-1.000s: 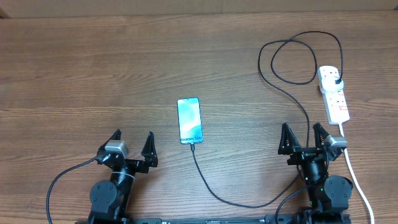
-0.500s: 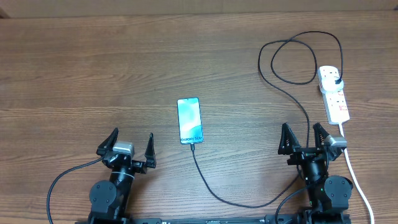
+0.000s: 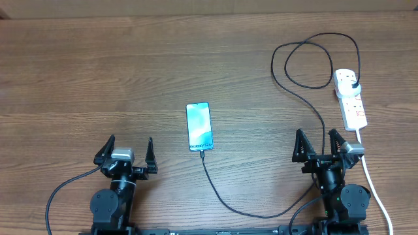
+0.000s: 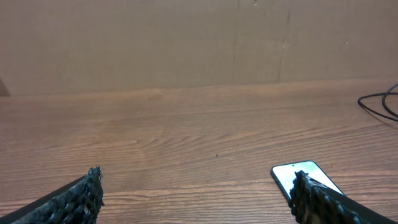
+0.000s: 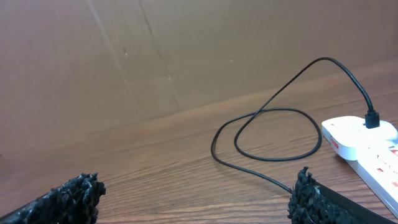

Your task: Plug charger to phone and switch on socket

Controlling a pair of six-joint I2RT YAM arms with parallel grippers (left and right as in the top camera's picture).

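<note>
Your left pincer [image 3: 129, 144] and right pincer [image 3: 317, 140] both gaped empty at the table's near edge, and the socket [image 3: 351, 99] lay along the right edge, its length running near to far, just beyond the right, nearer one.

Black arms [image 3: 112, 203], grey wrist blocks [image 3: 122, 155], loose black cables [image 3: 65, 187]; end effector fingers [image 4: 74, 199] rough, black, pointed.

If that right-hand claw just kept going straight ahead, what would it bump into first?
Probably the charger, its black cable lying looped on the table just ahead of the open right gripper. The socket sits off to the right, out of line. Depth is uncertain.
</note>
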